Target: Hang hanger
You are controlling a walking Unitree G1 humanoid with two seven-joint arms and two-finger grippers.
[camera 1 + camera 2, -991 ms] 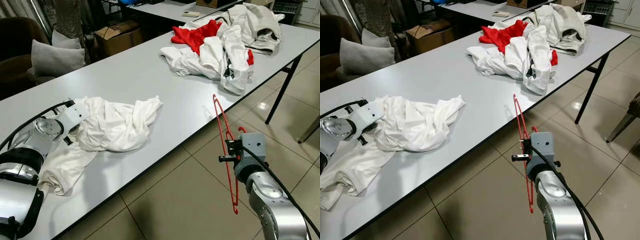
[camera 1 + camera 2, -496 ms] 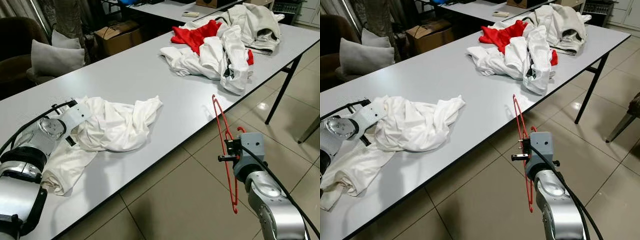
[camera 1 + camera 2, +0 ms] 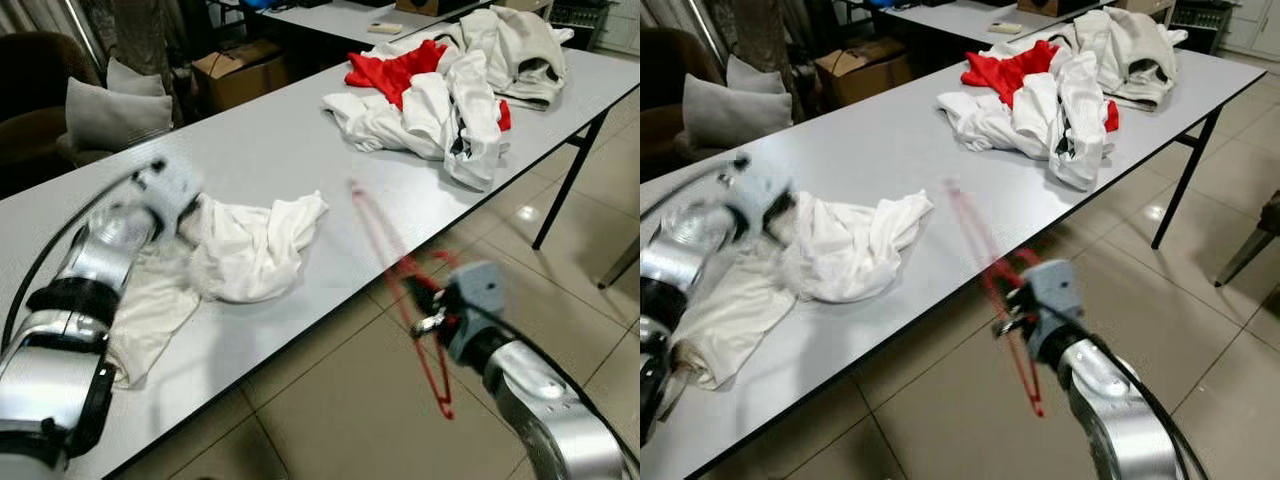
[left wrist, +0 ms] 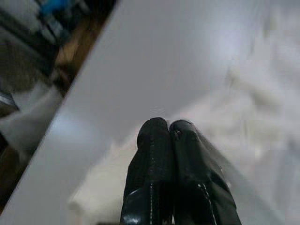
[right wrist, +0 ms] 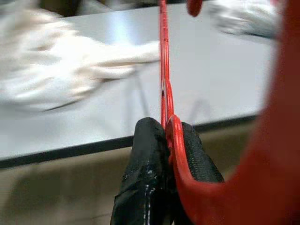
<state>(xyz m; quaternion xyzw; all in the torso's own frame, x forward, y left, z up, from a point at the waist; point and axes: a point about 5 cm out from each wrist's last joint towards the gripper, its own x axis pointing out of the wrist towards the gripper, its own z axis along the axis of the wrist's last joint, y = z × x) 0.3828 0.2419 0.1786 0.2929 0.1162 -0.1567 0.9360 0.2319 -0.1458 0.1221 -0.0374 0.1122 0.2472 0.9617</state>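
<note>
Right gripper [image 5: 161,136] is pinched tight on the thin red plastic hanger [image 3: 395,275], lower centre-right of the head view, tilted and blurred just off the near edge of the long grey table [image 3: 270,150]. Left gripper [image 4: 166,133] has its fingers pressed together on a thin clear plastic sheet, over the crumpled white shirt [image 3: 250,250] at centre left. Risk as I see it — only a narrow bit of rim is clamped, so the hanger could twist, slip out, or clip the table edge.
</note>
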